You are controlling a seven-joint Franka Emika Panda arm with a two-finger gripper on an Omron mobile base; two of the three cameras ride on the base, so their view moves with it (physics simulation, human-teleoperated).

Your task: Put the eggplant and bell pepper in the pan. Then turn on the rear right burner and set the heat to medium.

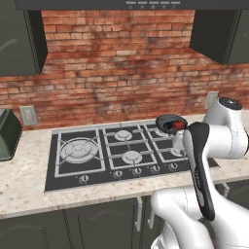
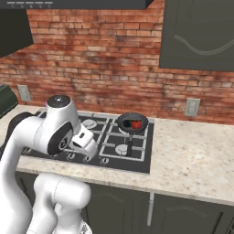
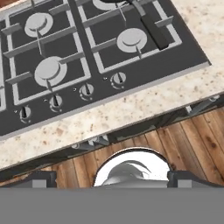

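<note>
The dark pan (image 1: 165, 118) sits on the rear right burner of the cooktop (image 1: 73, 175) and hides its cap. Inside it lies the red bell pepper (image 1: 179, 125), also seen in the right base view (image 2: 136, 124). The near-black eggplant (image 1: 168, 127) lies beside it and is hard to tell from the pan's dark floor. The pan's long handle (image 3: 151, 27) reaches over the front right burner (image 3: 131, 39). My gripper (image 3: 113, 179) hangs over the counter's front edge, below the knob row (image 3: 87, 89). It is open, its tips wide apart with nothing between them.
The speckled counter (image 2: 192, 155) runs right of the cooktop, with a wall socket (image 2: 192, 107) behind it. A dark green appliance (image 1: 7, 136) stands at the far left. A large multi-ringed burner (image 1: 78, 150) takes the cooktop's left side. Wooden floor (image 3: 192, 140) lies below the cabinets.
</note>
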